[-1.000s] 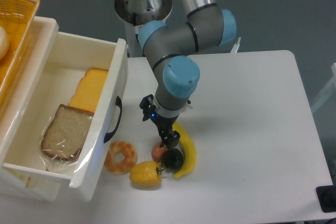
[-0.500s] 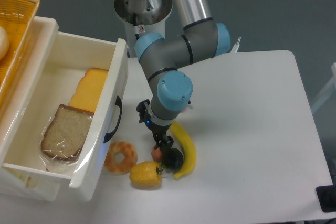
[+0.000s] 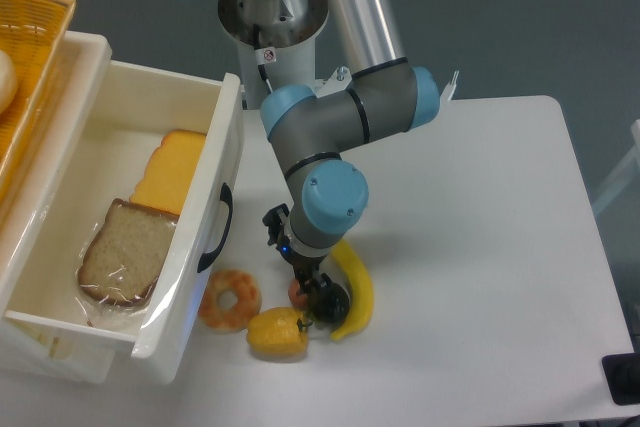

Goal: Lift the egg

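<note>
My claw (image 3: 309,287) down at the egg (image 3: 298,292)
Fingers straddle it beside the dark fruit (image 3: 332,302); whether they grip, I cannot tell.

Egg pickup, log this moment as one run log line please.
phase: grasp approach | gripper: down at egg, closure unclear | egg: on table, mostly hidden | neighbours: dark fruit, banana, yellow pepper

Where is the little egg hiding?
The egg is near the front of the table, mostly under the gripper, with the doughnut on its left, the dark fruit on its right and the yellow pepper in front.
</note>
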Robot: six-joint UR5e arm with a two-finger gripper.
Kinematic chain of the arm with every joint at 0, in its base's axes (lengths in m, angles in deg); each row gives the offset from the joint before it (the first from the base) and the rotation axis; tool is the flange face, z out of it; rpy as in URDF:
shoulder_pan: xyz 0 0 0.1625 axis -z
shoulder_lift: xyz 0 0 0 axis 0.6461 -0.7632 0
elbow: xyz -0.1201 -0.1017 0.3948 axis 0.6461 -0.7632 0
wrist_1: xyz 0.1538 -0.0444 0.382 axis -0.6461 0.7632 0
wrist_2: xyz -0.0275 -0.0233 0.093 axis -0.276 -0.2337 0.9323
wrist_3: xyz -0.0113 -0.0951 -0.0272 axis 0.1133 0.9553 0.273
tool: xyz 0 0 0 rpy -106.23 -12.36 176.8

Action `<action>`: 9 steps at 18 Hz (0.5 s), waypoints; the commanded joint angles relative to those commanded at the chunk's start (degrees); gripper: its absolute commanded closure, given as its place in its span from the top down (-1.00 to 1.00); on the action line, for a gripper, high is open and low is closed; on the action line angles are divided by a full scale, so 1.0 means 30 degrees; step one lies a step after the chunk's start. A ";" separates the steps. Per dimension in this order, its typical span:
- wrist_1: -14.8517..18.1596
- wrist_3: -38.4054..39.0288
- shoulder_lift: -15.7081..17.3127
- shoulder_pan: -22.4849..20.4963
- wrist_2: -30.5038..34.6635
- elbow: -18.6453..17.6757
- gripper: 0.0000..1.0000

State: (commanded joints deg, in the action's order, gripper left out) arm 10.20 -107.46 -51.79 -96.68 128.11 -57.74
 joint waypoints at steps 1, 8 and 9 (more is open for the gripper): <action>0.0000 0.0000 -0.0059 -0.0058 0.0058 0.0059 1.00; 0.0000 -0.0117 -0.0411 -0.1317 0.0000 0.0880 1.00; 0.0000 -0.0088 -0.0382 -0.1289 0.0000 0.0880 1.00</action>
State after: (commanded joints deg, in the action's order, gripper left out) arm 10.20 -107.73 -52.94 -100.55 128.11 -55.10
